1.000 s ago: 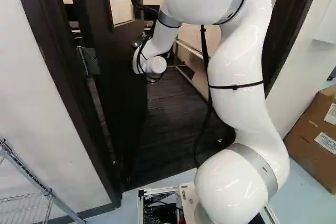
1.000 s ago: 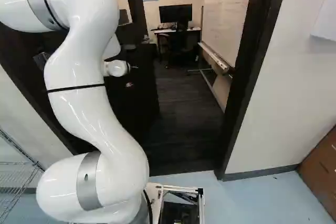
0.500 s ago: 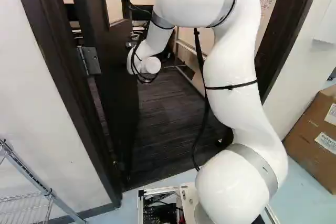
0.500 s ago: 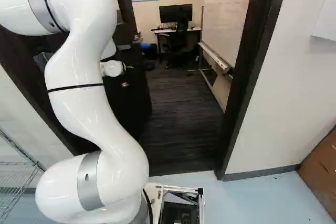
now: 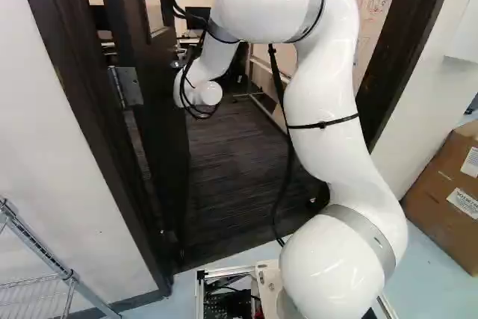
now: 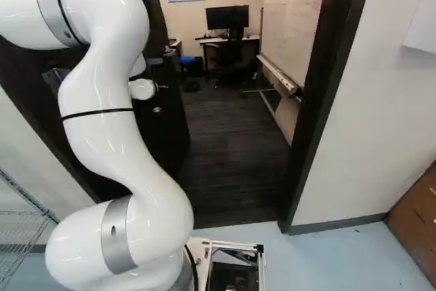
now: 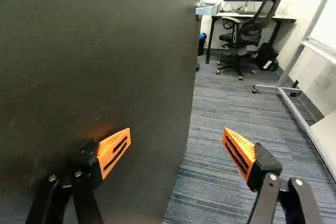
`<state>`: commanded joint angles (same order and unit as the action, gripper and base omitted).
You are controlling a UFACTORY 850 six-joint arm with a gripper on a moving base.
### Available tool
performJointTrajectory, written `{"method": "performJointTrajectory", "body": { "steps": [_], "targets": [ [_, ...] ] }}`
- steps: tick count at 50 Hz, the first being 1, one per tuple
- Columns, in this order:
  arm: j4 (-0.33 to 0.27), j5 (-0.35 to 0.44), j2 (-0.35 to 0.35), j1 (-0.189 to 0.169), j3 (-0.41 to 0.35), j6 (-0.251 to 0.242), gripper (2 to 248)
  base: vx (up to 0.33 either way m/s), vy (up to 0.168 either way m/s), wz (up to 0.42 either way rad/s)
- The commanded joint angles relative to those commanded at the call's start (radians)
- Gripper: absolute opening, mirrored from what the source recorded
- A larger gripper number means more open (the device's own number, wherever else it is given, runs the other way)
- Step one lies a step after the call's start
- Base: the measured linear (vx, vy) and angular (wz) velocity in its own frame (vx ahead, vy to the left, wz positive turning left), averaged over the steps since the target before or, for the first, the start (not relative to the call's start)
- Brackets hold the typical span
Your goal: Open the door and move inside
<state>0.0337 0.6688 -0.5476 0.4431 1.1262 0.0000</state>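
The dark door (image 5: pixel 157 125) stands swung into the room, hinged on the left side of the doorway. My arm's wrist end (image 5: pixel 205 93) is close to its face in the left base view; the arm hides the gripper in both base views. In the wrist view the gripper (image 7: pixel 177 129) is open, fingers wide apart with nothing gripped. One orange-padded finger lies over the door panel (image 7: pixel 105 51), contact unclear; the other is over the opening beside the door's edge. A silvery lever handle (image 7: pixel 207 10) sticks out at that edge, ahead of the fingers.
Dark door frame (image 6: pixel 317 100) bounds the right of the doorway, with a whiteboard stand (image 6: pixel 279 76) just inside. Farther in are a desk with monitor (image 6: pixel 228 17) and a chair (image 7: pixel 244 35). Outside stand a wire rack (image 5: pixel 45 259) and a cardboard box (image 5: pixel 448 192).
The door has swung farther into the room, showing more of the floor and desk area. My arm has moved with it, leftward in the left base view. The base has stayed put.
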Motion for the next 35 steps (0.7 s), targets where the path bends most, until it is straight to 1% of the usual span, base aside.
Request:
{"method": "performJointTrajectory", "body": {
  "steps": [18,35],
  "targets": [
    [-0.039,0.0,-0.025,0.028,0.033,0.0,247,0.0,0.0,0.0],
    [-0.044,0.0,-0.036,0.039,0.048,0.0,247,0.0,0.0,0.0]
  ]
}}
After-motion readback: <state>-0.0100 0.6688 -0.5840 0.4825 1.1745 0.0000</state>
